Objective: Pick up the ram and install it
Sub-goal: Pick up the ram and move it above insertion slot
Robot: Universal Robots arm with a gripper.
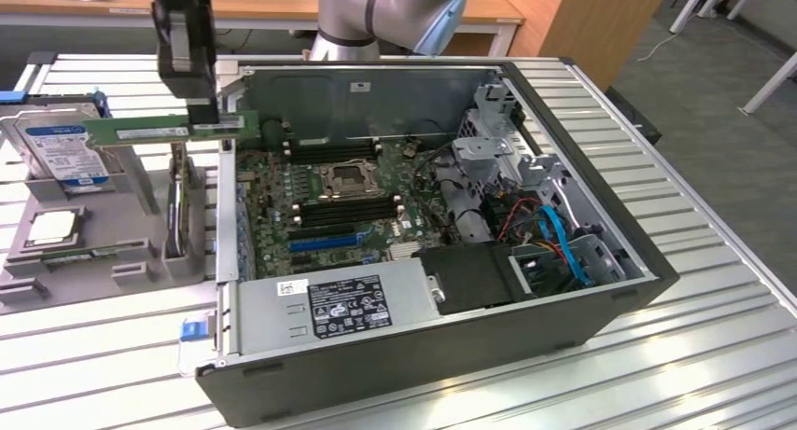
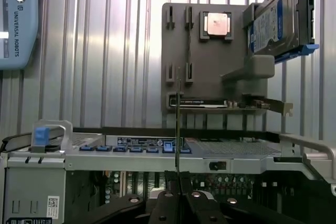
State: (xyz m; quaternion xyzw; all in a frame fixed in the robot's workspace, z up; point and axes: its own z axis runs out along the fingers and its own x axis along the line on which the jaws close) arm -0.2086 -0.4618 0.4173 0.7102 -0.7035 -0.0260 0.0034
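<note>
The ram (image 1: 137,130) is a long green stick held level in the air, with my gripper (image 1: 203,120) shut on its end towards the exterior view's right. It hangs above the gap between the grey parts holder (image 1: 75,262) and the wall of the open computer case (image 1: 230,215). In the wrist view the ram (image 2: 177,124) shows edge-on as a thin line rising from between the shut fingers of my gripper (image 2: 177,179). The motherboard (image 1: 268,201) lies inside the case, with black memory slots (image 1: 330,150) on either side of the CPU socket (image 1: 342,178).
The holder carries a blue-labelled hard drive (image 1: 56,150), a square silver CPU chip (image 1: 52,227) and an upright expansion card (image 1: 185,206). A power supply (image 1: 336,304) and drive cage with cables (image 1: 548,234) fill the case's near side. The arm's base (image 1: 386,15) stands behind the case.
</note>
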